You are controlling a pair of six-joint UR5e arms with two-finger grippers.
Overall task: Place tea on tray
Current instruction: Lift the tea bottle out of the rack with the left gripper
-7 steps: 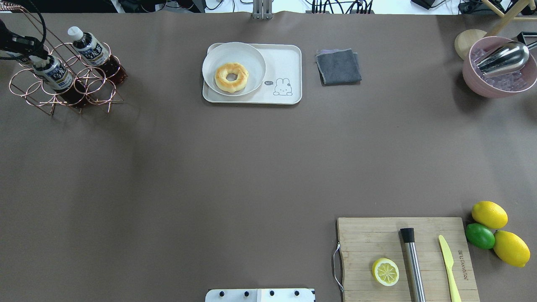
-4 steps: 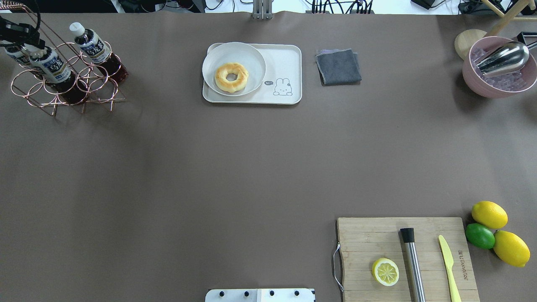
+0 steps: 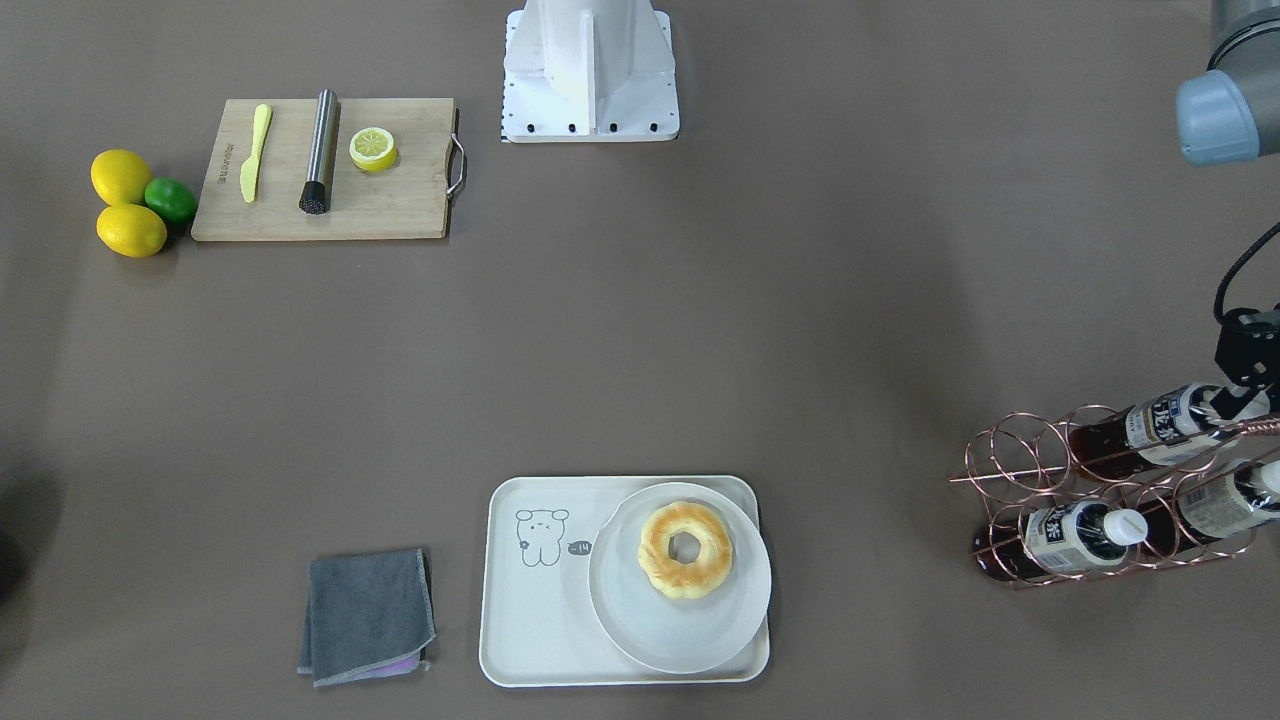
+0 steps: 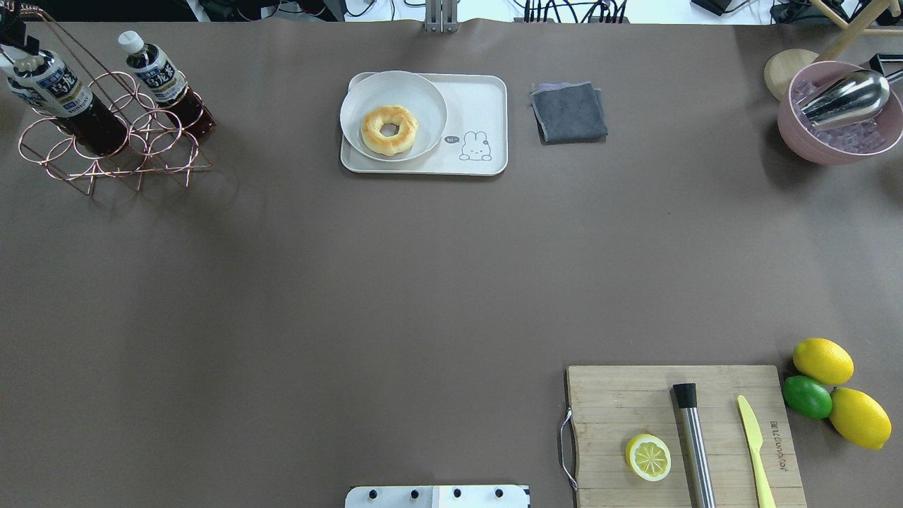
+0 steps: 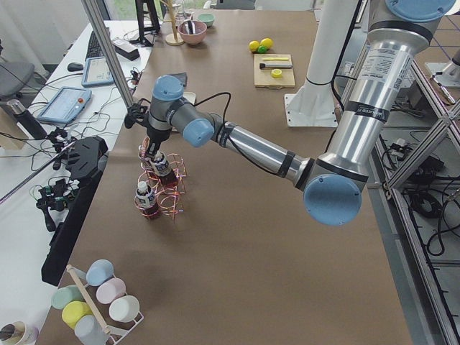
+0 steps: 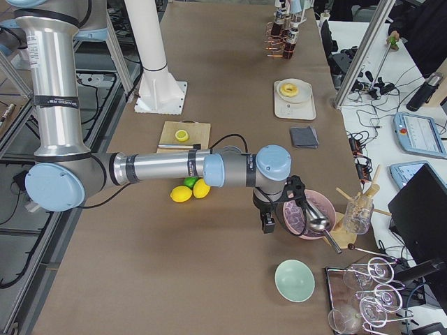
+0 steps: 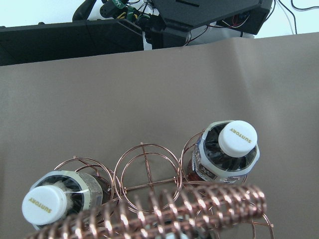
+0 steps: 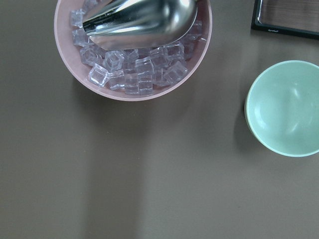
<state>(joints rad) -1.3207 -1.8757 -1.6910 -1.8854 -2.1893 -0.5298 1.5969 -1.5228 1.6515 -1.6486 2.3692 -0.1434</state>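
Three tea bottles stand at a copper wire rack (image 4: 141, 152). My left gripper (image 4: 21, 51) is shut on the white cap of one tea bottle (image 4: 63, 95), which is raised and tilted above the rack's rings. In the front-facing view the same gripper (image 3: 1238, 392) grips that bottle (image 3: 1160, 425). A second bottle (image 4: 164, 86) and a third (image 3: 1230, 505) sit in the rack. The cream tray (image 4: 483, 95) with its line-drawn animal lies far right of them. My right gripper (image 6: 267, 222) hangs by the pink bowl; I cannot tell its state.
A white plate (image 4: 423, 88) with a doughnut (image 4: 389, 130) fills the tray's left half. A grey cloth (image 4: 568, 111) lies beside it. The pink ice bowl (image 4: 797, 134) with a scoop, a cutting board (image 4: 621, 402), lemons (image 4: 822, 360) and a lime occupy the right side.
The left gripper has drawn the held tea bottle up and toward the far left corner, so its base now sits higher in the rack rings. The other bottles stay put.
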